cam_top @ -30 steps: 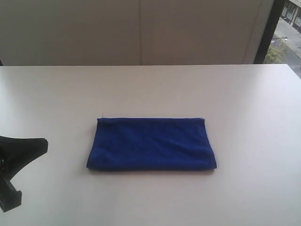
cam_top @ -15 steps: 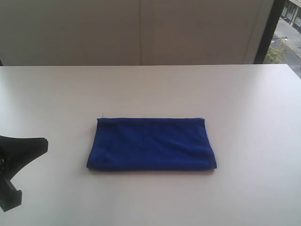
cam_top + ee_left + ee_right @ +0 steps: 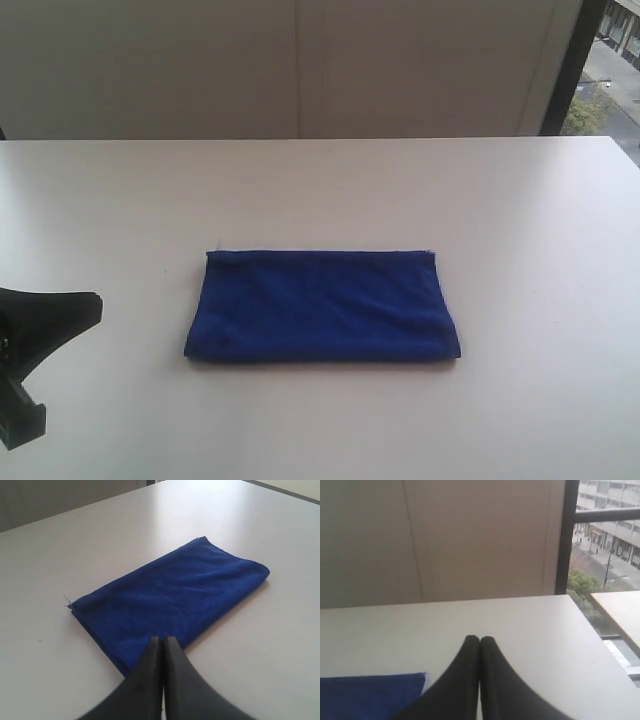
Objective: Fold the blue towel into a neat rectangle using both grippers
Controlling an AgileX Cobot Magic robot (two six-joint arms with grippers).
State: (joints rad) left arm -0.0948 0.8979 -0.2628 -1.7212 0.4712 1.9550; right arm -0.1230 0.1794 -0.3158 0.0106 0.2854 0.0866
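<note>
Blue microfibre sits at the middle of the exterior view: the blue towel (image 3: 322, 305) lies flat on the white table (image 3: 320, 180), folded into a long rectangle, its far edge straight and its near edge rounded. Bare tabletop surrounds it on every side, with room toward the far edge below the beige wall (image 3: 300, 70). Of the arms we see only a black part of the left arm (image 3: 45, 320), low at the left border and well apart from the cloth, so we cannot read either pincer from this view. The left wrist view gives us what that one lacks: the left gripper (image 3: 162, 640) has its two black fingers pressed together with nothing between them. Beyond its tips the towel stretches away lengthwise, a thin thread (image 3: 66, 601) sticking out at one corner. The right wrist view shows the right gripper (image 3: 480, 639) likewise closed and empty, one towel corner just beside it, the table's far edge ahead, and a window (image 3: 605, 545) past the table's corner.
</note>
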